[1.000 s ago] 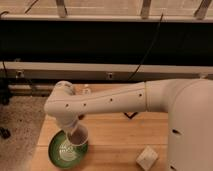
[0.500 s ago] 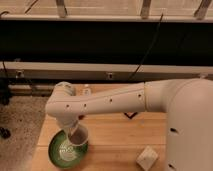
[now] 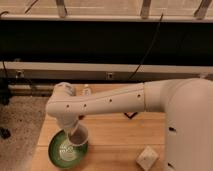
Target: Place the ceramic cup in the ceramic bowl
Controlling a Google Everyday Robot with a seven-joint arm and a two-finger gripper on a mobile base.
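- The gripper [image 3: 75,131] is tucked under the white arm's [image 3: 107,102] wrist, right above the near-left corner of the table, and most of it is hidden by the arm itself.
- From where I stand it looks clamped on the ceramic cup [image 3: 79,136]: the cup hangs off the end of the wrist, tilted, its darker inside showing, with nothing else holding it up. How wide the claw sits around it I can't make out.
- The cup is over the right-hand part of the ceramic bowl [image 3: 62,150], at or just above the rim. Whether its base already touches the bowl I can't tell.
- The green bowl sits flat on the wooden table [image 3: 117,135], near the left front corner, pale rings showing in its middle, and that middle is bare.
- I'd judge the task to be in its last stretch: the carry is done and this is the lowering-and-release step.
- What comes next, as I see it, calls for a short move toward the bowl's centre and down, so the cup lands inside and not on the rim, then letting go and lifting straight off without dragging it.
- The risk I'd watch: a tilted cup set on the sloped side may tip or roll, and ceramic on ceramic wants a gentle touch.
- Further out, a small pale block [image 3: 147,159] lies on the table to the right, well apart from the bowl.
- A white bottle [image 3: 87,90] peeks out behind the arm, near the far edge.
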